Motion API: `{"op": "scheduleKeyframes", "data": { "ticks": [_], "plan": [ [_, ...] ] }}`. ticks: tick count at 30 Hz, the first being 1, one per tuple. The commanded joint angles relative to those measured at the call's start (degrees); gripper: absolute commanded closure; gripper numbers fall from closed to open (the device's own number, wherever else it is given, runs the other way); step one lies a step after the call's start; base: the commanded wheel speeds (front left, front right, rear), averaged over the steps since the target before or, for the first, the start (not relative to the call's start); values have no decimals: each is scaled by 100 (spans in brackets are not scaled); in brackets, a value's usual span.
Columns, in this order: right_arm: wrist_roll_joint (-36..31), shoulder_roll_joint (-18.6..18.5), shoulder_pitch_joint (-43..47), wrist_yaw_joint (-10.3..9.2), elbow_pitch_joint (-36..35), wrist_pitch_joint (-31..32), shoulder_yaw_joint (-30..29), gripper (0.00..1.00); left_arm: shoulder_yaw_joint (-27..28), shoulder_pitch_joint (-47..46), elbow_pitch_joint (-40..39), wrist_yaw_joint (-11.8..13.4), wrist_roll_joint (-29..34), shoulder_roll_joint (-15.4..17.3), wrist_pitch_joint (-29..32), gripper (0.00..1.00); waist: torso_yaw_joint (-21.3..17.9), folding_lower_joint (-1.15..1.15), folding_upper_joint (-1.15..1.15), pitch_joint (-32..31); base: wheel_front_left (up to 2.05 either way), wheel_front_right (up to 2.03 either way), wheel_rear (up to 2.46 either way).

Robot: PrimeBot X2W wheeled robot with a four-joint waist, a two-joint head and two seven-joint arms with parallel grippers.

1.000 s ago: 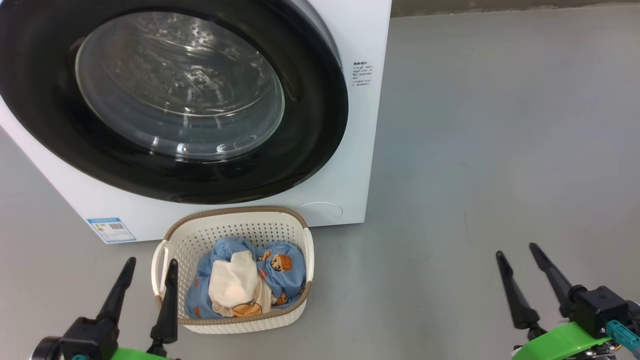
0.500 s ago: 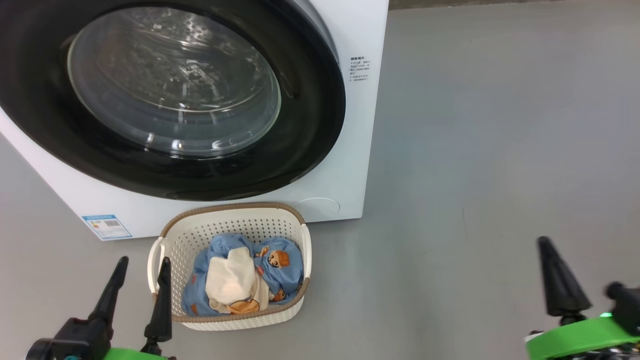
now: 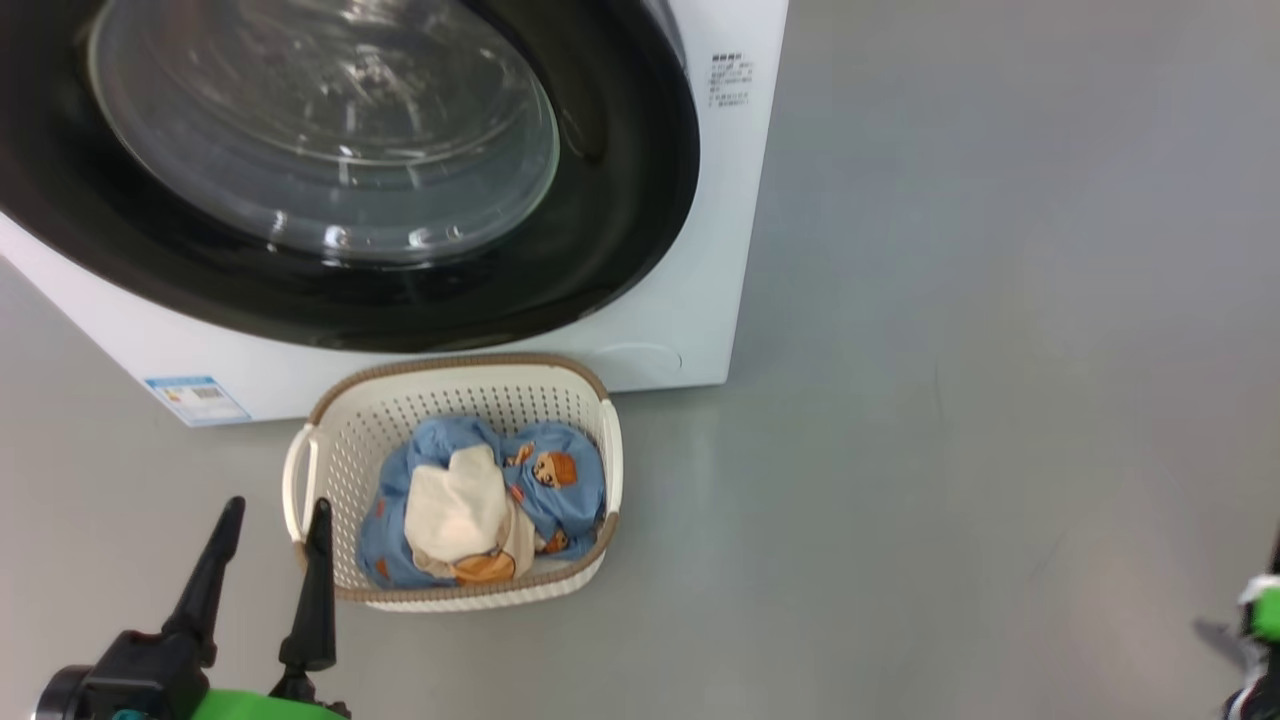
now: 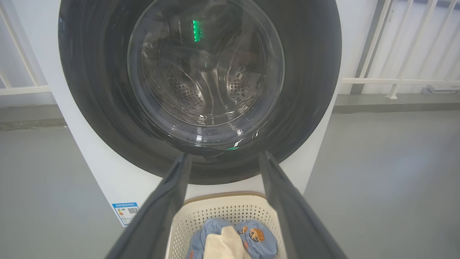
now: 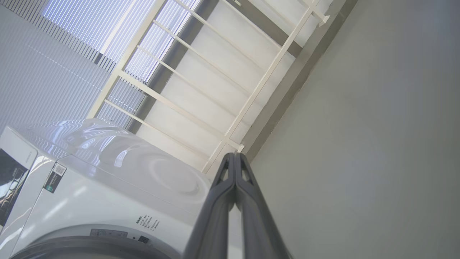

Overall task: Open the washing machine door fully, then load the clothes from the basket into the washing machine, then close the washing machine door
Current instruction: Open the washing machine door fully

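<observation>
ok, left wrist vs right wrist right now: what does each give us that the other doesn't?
Left wrist: glossy black-rimmed round door, looks shut; cream perforated plastic basket holding blue bear-print and cream clothes; blue label sticker; left hand, open. Right wrist: white washing machine's top, slatted window blinds, right hand, shut on nothing. Both: the machine's white body, white railing, grey floor.
</observation>
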Motion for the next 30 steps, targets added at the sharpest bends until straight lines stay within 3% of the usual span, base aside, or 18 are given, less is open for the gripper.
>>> {"op": "scheduleKeyframes", "data": {
  "ticks": [1, 7, 13, 22, 30],
  "plan": [
    [363, -233, -246, 9, -105, -41, 159, 100, 229, -179, -192, -8, 31, 76, -36, 0, 19, 0, 0, 204, 0, 0, 0],
    [2449, -772, -803, 9, 88, 278, 110, 100, 160, -295, -291, -8, 50, 51, -36, 0, 60, 0, 0, 682, 0, 0, 0],
    [3454, -1045, -1470, 9, 282, 1406, -102, 100, 3, -471, -398, -8, 113, 42, -36, 0, 170, 0, 0, 1106, 0, 0, 0],
    [3684, -918, -2525, 9, 441, 2804, -357, 100, -109, -717, -496, -8, 123, 109, -36, 0, 347, 0, 0, 1598, 0, 0, 0],
    [3328, -824, -3398, 9, 692, 3812, -2, 100, -213, -797, -529, -8, 139, 107, -36, 0, 600, 0, 0, 1876, 0, 0, 0]
  ]
}}
